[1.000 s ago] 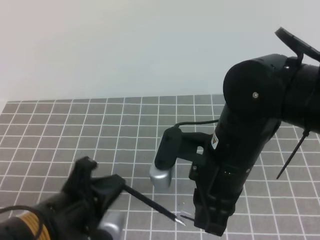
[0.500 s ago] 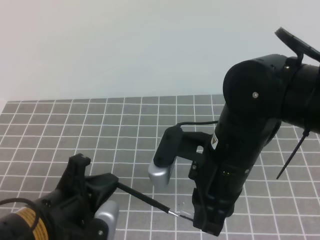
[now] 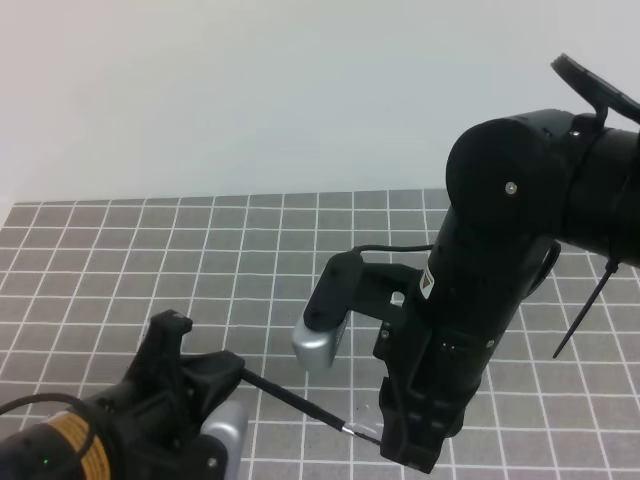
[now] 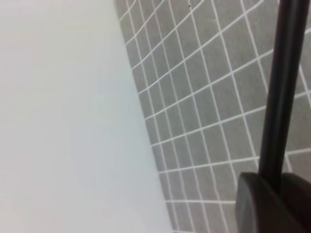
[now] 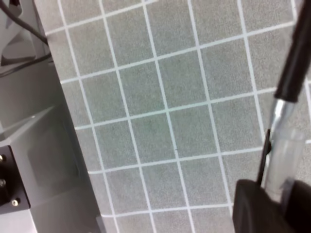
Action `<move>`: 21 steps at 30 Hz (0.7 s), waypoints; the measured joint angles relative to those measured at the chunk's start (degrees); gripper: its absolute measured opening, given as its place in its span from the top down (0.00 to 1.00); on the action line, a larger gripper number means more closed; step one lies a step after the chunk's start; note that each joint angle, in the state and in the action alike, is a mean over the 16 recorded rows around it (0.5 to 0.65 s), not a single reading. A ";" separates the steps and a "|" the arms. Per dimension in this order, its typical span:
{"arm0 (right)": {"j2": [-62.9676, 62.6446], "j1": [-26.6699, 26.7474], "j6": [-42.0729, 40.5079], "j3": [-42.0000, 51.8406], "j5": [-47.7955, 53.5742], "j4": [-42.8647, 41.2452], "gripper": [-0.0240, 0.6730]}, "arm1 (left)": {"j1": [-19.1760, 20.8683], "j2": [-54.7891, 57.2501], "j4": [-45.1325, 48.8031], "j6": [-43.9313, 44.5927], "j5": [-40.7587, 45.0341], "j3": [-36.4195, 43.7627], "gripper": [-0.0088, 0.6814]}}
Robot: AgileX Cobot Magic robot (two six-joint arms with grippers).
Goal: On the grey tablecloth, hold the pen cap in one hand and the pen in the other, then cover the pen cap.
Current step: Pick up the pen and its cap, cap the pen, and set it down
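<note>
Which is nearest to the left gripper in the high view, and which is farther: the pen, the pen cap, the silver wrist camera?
1. The pen: held in the left gripper, pointing right.
2. The silver wrist camera: up and to the right.
3. The pen cap: farthest right, at the pen's tip, in the right gripper.

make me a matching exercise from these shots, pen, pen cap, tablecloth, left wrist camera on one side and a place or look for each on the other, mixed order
Things:
1. pen
2. pen cap
3. grey tablecloth
4. left wrist camera

Place or look:
A. white grid lines, lying flat under both arms
B. see-through tube with a dark clip, in the right pincer
C. slim black stick held by the left pincer, silver tip toward the right arm
D. silver-fronted housing below the left pincer

Pairs: 1-C, 2-B, 3-A, 4-D
</note>
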 joint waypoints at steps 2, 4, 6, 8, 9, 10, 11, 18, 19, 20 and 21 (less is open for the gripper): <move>0.00 0.00 0.15 0.00 0.00 0.03 0.83 | 0.00 0.41 -0.53 0.05 -0.46 -0.01 0.93; 0.00 0.00 0.27 0.00 0.00 0.07 0.83 | 0.00 0.76 -1.19 0.30 -0.94 -0.02 0.93; 0.00 0.00 0.41 0.00 0.00 0.08 0.83 | 0.00 1.00 -1.94 0.58 -1.40 -0.04 0.93; 0.00 0.00 0.58 0.00 0.00 0.08 0.83 | 0.00 1.10 -2.69 1.02 -1.57 -0.05 0.93; 0.00 0.00 0.66 0.00 0.00 0.07 0.83 | 0.00 1.09 -3.07 1.27 -1.66 -0.05 0.93; 0.00 0.00 0.74 0.00 0.00 0.05 0.83 | 0.00 1.03 -3.45 1.55 -1.67 -0.05 0.93; 0.00 0.00 0.81 0.03 0.00 0.00 0.83 | 0.00 0.93 -3.83 1.83 -1.68 -0.05 0.93; 0.00 0.00 1.03 1.32 -0.03 -0.65 0.83 | 0.00 -0.08 -5.59 3.62 -1.58 -0.05 0.93; 0.00 0.00 1.03 1.56 -0.03 -0.76 0.83 | 0.00 -0.23 -5.68 3.80 -1.43 -0.05 0.93; 0.00 0.00 1.02 1.81 -0.04 -0.88 0.83 | 0.00 -0.38 -5.74 3.92 -1.14 -0.05 0.93; 0.00 0.00 0.99 2.05 -0.05 -1.02 0.83 | 0.00 -0.52 -5.77 4.06 -0.88 -0.05 0.93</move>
